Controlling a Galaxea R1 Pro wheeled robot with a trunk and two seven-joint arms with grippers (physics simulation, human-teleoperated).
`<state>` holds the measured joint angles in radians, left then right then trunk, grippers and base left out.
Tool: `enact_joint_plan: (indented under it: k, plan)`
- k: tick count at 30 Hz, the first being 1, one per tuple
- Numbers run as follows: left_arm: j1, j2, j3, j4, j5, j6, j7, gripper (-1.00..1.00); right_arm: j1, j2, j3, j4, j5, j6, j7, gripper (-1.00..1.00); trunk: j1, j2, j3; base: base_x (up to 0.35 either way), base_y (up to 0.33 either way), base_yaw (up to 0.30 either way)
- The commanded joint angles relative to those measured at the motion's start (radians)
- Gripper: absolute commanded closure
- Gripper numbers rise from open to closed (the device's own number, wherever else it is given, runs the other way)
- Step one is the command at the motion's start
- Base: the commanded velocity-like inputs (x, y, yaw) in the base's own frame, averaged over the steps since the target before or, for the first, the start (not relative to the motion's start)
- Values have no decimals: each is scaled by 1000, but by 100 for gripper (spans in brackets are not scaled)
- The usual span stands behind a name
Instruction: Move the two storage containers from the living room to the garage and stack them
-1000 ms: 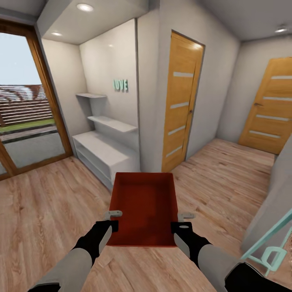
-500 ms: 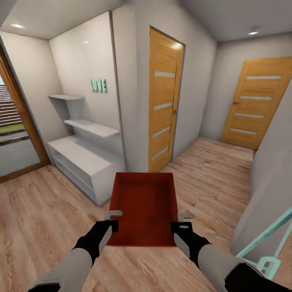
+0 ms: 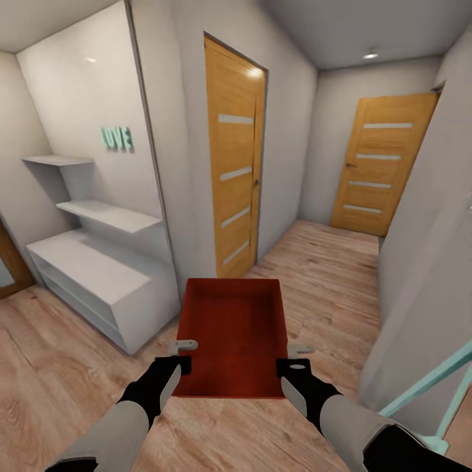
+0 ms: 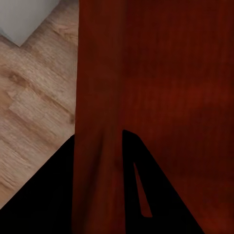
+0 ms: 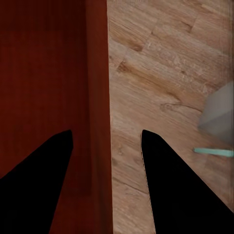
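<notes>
Both grippers, left (image 3: 185, 354) and right (image 3: 296, 358), are pinching the bin (image 3: 233, 334) walls at lower centre; bumping the wall (image 3: 187, 164) ahead risks shaking it loose.

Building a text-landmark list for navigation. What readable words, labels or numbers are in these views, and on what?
"LOVE": teal raised letters on the white alcove wall above the white shelves, head view.
No other text is visible: none on the storage container, none on the two wooden doors, none in either wrist view.
</notes>
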<state>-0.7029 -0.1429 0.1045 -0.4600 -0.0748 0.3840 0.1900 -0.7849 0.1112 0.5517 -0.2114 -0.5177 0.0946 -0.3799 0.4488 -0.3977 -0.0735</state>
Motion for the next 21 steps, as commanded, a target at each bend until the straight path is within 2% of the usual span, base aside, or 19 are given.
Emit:
enact_joint_plan:
  k: [1, 7, 21]
  plan:
    - [0, 12, -1, 6, -3, 6, 3, 100, -2, -1, -23, -33, 11, 7, -2, 100, 1, -2, -2, 323, 0, -243]
    - [0, 12, -7, 3, -5, 7, 3, 100, -2, -1, -23, -33, 11, 7, -2, 100, 1, -2, -2, 263, 0, -243]
    - [0, 11, -7, 3, -6, 8, 15, 100, -2, -1, -23, -33, 11, 7, -2, 100, 1, -2, -2, 13, 0, -243]
